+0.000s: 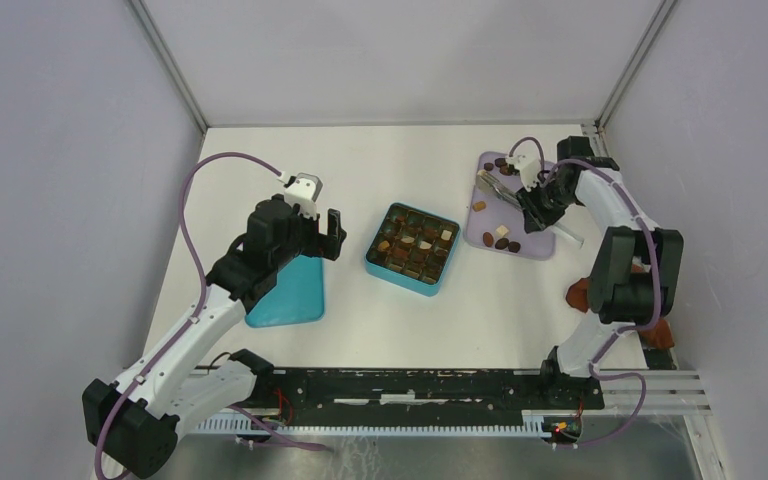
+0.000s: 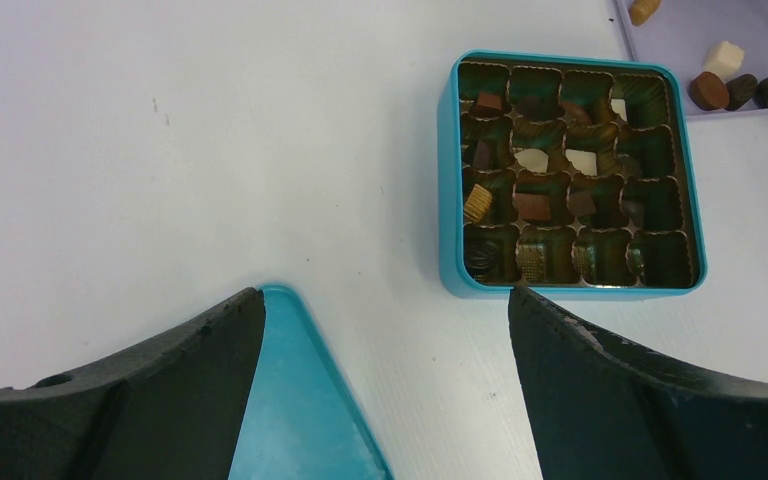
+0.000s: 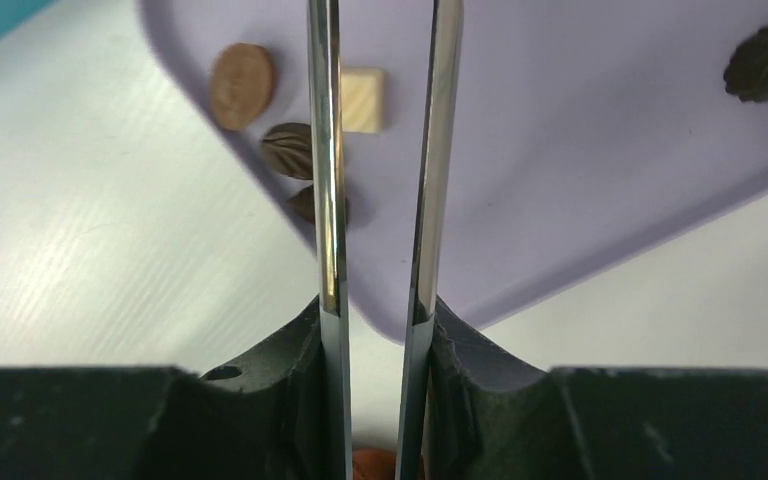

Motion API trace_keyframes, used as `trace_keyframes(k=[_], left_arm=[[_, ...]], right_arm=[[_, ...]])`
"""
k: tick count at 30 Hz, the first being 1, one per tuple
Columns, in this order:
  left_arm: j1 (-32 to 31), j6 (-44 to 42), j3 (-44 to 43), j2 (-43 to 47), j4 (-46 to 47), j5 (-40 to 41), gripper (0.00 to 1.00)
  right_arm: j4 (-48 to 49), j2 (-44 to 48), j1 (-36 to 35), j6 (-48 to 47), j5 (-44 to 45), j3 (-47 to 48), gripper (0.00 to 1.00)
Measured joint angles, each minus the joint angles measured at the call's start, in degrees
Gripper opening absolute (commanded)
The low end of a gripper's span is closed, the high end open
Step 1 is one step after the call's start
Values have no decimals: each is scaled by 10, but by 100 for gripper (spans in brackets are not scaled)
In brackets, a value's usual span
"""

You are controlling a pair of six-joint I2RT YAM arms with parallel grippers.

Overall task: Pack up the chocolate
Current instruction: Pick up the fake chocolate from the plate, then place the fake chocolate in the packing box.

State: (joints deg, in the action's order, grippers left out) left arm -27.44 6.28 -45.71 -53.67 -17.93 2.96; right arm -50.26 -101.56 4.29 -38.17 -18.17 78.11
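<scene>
The chocolate point(image 2: 532, 206) sits in two places. Part of it is already dropped into the cells of the open teal box point(image 1: 372, 262) at mid-table. The rest is loose on the lavender tray point(image 3: 580, 150), which lies at about 2 o'clock from the box.

On the tray there is a small cluster at the 12 o'clock end, another along the 6 o'clock edge, and a single caramel-coloured piece on the 9 o'clock side. From the right wrist I can pick out a round mid-brown disc point(image 3: 242, 85) and a cream square point(image 3: 363, 98). There is also a dark leaf-shaped piece point(image 3: 290, 150) whose long axis lies roughly 9 to 3.

In the box, the pieces lie at mixed angles in their cups.

The right gripper point(image 3: 375, 320) is clamped on the metal tongs point(image 3: 325, 150). Seen from above, their blades run from the gripper toward 10 o'clock over the tray, slightly apart, with nothing between them.

The left gripper point(image 2: 385, 300) is spread wide and holds nothing. It hangs over the corner of the teal lid point(image 1: 290, 295), which lies flat at the box's 8 o'clock.
</scene>
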Motion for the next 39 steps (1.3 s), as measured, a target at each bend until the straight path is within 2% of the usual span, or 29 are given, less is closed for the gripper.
trace_keyframes(k=[8,15,27,39], left_arm=[[0,0,0,0,0,0,96],[0,0,0,0,0,2,96],[0,0,0,0,0,10,96],[0,0,0,0,0,10,96]], right_arm=[[-15,108,-26,-44,-122,-53,0],[-20,158,-135,-73,-175,-114,0],[-1,156,-269,-52,-139,-142,0],[9,117,-312,-18,-69,-147,5]])
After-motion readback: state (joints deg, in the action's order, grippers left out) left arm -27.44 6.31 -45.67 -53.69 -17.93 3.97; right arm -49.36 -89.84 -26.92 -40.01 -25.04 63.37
